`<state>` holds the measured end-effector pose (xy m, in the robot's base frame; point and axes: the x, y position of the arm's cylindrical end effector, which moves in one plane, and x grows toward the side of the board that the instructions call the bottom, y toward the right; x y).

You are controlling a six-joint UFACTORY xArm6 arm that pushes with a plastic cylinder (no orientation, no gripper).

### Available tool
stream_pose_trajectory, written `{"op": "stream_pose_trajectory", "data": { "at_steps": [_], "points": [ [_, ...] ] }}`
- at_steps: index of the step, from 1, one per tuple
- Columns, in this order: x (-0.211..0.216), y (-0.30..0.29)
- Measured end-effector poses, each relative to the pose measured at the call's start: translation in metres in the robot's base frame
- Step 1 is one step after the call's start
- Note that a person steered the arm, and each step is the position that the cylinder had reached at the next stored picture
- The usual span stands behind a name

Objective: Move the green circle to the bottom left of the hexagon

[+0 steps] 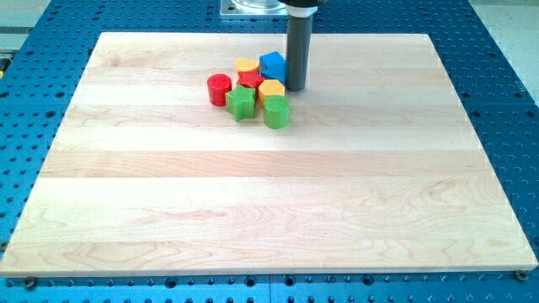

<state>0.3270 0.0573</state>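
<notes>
The green circle (276,111) stands at the lower right of a tight cluster near the board's top middle. Just above it, touching, is a yellow hexagon (271,90). A green star (241,102) sits to the circle's left. A red circle (219,88) is at the cluster's left end. A red star (250,80) lies in the middle, a yellow block (247,65) above it, and a blue block (273,65) at the upper right. My tip (296,87) stands right of the yellow hexagon and the blue block, above and right of the green circle.
The wooden board (269,202) lies on a blue perforated table (505,84). The arm's base mount (253,8) shows at the view's top edge.
</notes>
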Motion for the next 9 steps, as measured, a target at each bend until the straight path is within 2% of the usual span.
{"op": "stream_pose_trajectory", "data": {
  "at_steps": [1,2,4,6,7,8,9],
  "points": [
    [0.054,0.027],
    [0.080,0.017],
    [0.071,-0.024],
    [0.121,-0.061],
    [0.132,-0.082],
    [0.101,-0.085],
    [0.098,-0.082]
  ]
}}
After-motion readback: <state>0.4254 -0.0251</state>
